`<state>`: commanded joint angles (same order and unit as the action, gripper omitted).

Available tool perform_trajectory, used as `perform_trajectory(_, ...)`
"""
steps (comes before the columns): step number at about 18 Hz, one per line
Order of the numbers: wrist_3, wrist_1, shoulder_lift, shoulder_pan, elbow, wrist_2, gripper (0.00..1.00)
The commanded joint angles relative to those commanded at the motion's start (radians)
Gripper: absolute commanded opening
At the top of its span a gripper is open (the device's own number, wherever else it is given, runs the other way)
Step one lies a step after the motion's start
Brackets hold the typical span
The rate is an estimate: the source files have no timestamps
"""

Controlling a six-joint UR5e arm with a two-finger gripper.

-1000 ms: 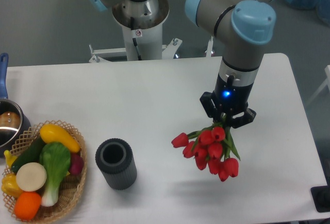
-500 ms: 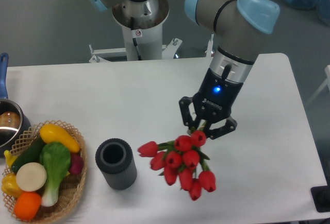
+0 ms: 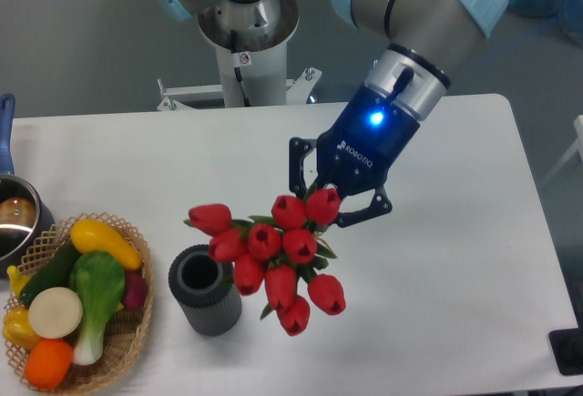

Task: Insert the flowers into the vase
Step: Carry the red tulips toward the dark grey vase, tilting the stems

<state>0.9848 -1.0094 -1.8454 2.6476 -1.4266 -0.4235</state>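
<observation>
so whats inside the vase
The vase mouth shows only a dark, seemingly empty hollow; its bottom is in shadow. The flowers hang beside it in the hand.

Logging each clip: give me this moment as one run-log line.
phase: carry | end effector: shut on flowers | flowers: in air, right of vase, not inserted | vase: upright, empty mouth

The light was bright and even from above; the white desk (image 3: 474, 232) showed soft shadows, and the picture was slightly soft.

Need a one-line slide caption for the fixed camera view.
Gripper carries red tulips beside the dark ribbed vase.
</observation>
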Motion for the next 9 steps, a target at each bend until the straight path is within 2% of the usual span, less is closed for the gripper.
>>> perform_trajectory(2, 0.0, 0.023, 0.0, -0.002, 0.0, 0.006, 0.0)
perform_trajectory(4, -0.002, 0.063, 0.0, 0.0, -0.002, 0.061, 0.0)
perform_trajectory(9, -0.005, 0.068, -0.002, 0.003, -0.037, 0.19, 0.0)
